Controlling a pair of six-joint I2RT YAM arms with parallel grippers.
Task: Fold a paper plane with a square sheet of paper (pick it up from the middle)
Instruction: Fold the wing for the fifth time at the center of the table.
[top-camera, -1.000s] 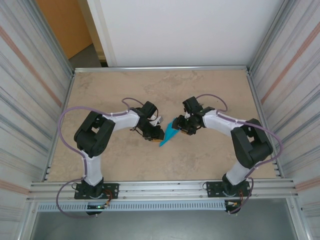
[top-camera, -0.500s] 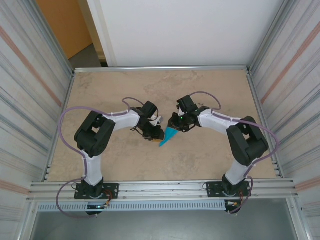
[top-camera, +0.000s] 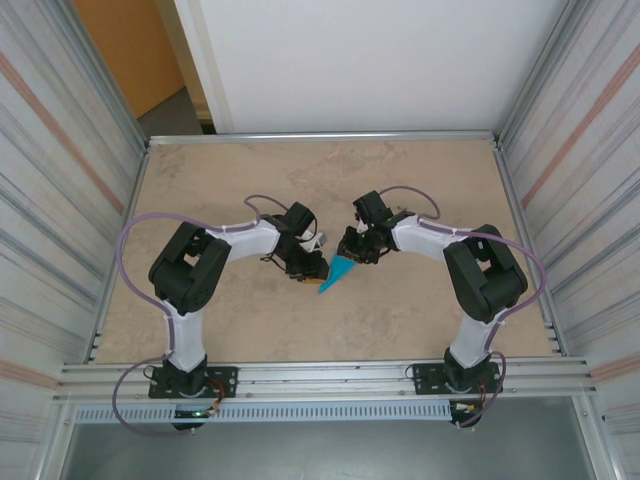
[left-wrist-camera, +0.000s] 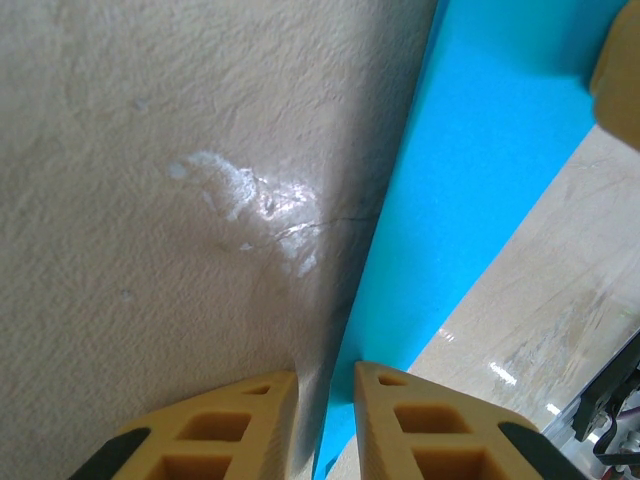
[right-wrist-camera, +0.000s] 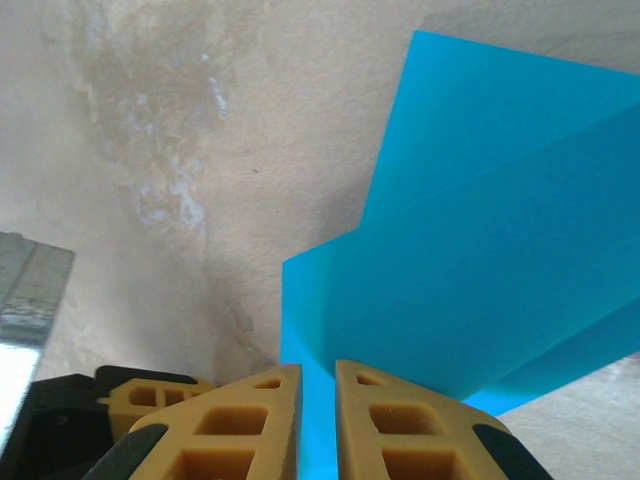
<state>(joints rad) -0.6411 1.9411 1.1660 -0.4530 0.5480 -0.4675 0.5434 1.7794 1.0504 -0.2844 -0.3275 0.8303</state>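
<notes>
The turquoise paper plane (top-camera: 343, 269) is a folded dart at mid-table, its sharp point aimed near-left. My left gripper (top-camera: 315, 270) sits at the pointed end. In the left wrist view the paper plane (left-wrist-camera: 480, 190) narrows down into the slim gap of the left gripper (left-wrist-camera: 326, 375), which is part open around its edge. My right gripper (top-camera: 352, 250) is at the wide far end. In the right wrist view the layered folds of the paper plane (right-wrist-camera: 470, 280) run between the tan fingers (right-wrist-camera: 400, 420), and the right gripper (right-wrist-camera: 318, 368) is slightly open around them.
The beige table (top-camera: 250, 170) is fenced by metal rails, with corrugated walls (top-camera: 60, 200) on both sides. Both arms bend inward, so their wrists stand close together over the middle. A purple cable (top-camera: 135, 235) loops beside the left arm.
The right gripper has slid left along the paper's wide end and its elbow has swung inward. The left arm and the paper's point have stayed put.
</notes>
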